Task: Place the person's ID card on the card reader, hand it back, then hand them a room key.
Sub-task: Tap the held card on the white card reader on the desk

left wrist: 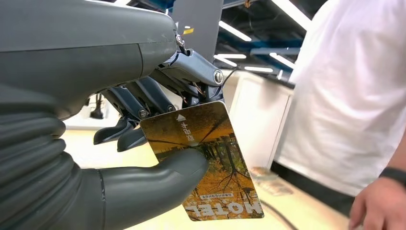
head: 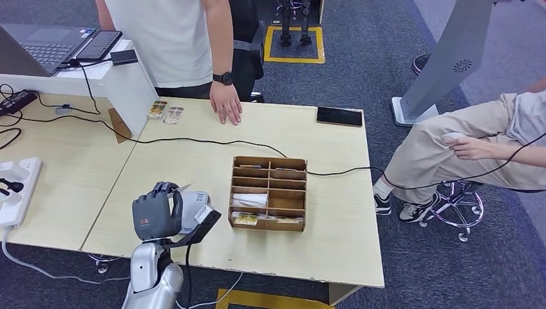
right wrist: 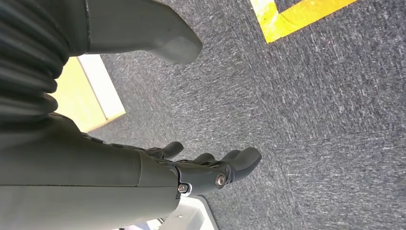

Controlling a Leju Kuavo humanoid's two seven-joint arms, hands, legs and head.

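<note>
Head view: wooden table (head: pixel 193 161) spans the frame, second table (head: pixel 58 174) butted against it on the left. Person in white shirt (head: pixel 167 38) stands at the far edge, one hand (head: pixel 225 103) flat on the tabletop, black watch (head: pixel 223 78) on the wrist. Second person (head: pixel 463 141) sits on a stool to the right, holding a mouse (head: pixel 452 137). Laptop (head: pixel 45 45) and tablet (head: pixel 100 44) sit on a white stand (head: pixel 129 84) at the far left. Wooden organizer (head: pixel 268 192) with compartments stands mid-table, cards in several slots. Black cable (head: pixel 193 141) runs across the table behind the organizer. Power strip (head: pixel 16 190) on the left table. Black phone (head: pixel 339 116) near the far right corner. Two small cards (head: pixel 165 112) lie near the stand, just beside the person's hand.

Left hand (head: pixel 158 214) raised over the near table edge, left of the organizer. Left wrist view: thumb (left wrist: pixel 177 167) and fingers (left wrist: pixel 143 96) pinch a key card (left wrist: pixel 206 158), autumn-tree print, "MOTEL" lettering, held up toward the white shirt. Card is off the table, in the hand.

Right wrist view: right hand (right wrist: pixel 191 167) hangs over grey carpet, fingers apart and lightly curled, holding nothing.
</note>
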